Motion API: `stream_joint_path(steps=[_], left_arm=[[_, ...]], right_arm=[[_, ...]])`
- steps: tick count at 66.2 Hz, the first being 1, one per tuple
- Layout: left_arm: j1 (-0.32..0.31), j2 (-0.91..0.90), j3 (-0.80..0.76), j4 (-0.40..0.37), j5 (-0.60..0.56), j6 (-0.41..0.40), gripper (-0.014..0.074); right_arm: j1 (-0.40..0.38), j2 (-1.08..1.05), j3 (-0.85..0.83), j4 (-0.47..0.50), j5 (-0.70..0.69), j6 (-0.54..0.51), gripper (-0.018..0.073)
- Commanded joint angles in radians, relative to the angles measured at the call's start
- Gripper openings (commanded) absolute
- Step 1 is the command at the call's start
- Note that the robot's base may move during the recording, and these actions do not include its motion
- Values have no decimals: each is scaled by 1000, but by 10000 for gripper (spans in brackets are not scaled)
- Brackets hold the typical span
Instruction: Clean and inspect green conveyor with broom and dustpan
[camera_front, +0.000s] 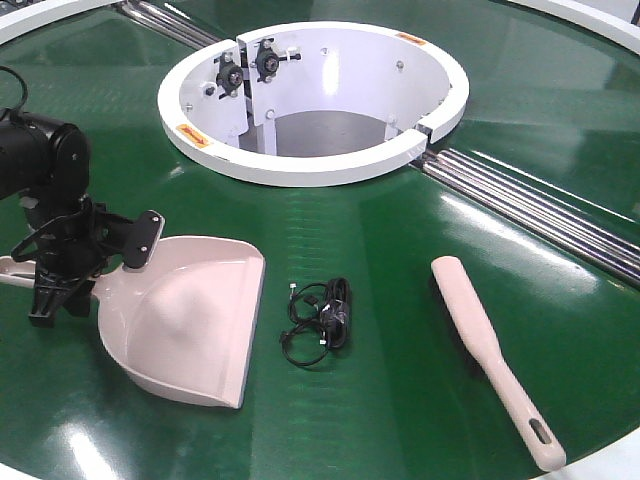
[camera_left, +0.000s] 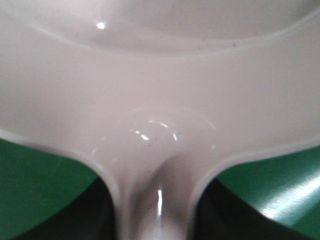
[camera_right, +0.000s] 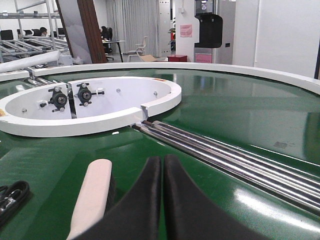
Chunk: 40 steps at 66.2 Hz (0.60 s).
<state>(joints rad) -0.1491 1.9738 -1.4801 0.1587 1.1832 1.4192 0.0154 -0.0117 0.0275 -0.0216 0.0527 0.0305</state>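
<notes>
The pale pink dustpan (camera_front: 190, 310) lies on the green conveyor (camera_front: 400, 300) at the front left, its lip facing front right. My left gripper (camera_front: 62, 285) is shut on the dustpan's handle. In the left wrist view the handle (camera_left: 157, 200) runs between the dark fingers (camera_left: 100, 210), and the dustpan (camera_left: 160, 75) fills the frame. The broom (camera_front: 490, 345) lies flat at the front right, handle toward the front edge. My right gripper (camera_right: 163, 165) is shut and empty, raised and pointing level; it does not show in the front view.
A coiled black cable (camera_front: 322, 315) lies between dustpan and broom. The white-rimmed round opening (camera_front: 315, 165) sits behind them. Silver roller bars (camera_front: 540, 210) run to the right of it. The conveyor's front edge (camera_front: 600, 460) is close to the broom's handle.
</notes>
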Motion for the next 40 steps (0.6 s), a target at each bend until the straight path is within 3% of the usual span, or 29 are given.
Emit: stream_joint_path(steps=[1,13,19,25,40], left_arm=[[-5,-71,-28,2,20,-6,-9],[-6,-116,-28,1,36,-18,-8],[-16,-131,-29,11,34,-90,-8],[-41,-131,-29,21,34,-141,-8],[-114,-125,-30,29,36,-168,-8]], right_arm=[[-2,-11,4,-4,-77,0,-9],[-2,-11,4,-4,-77,0,-9],[-2,-11,4,-4,-77,0,-9],[-2,-11,4,-4,-77,0,-9],[-2,-11,4,-4,-78,0,-9]])
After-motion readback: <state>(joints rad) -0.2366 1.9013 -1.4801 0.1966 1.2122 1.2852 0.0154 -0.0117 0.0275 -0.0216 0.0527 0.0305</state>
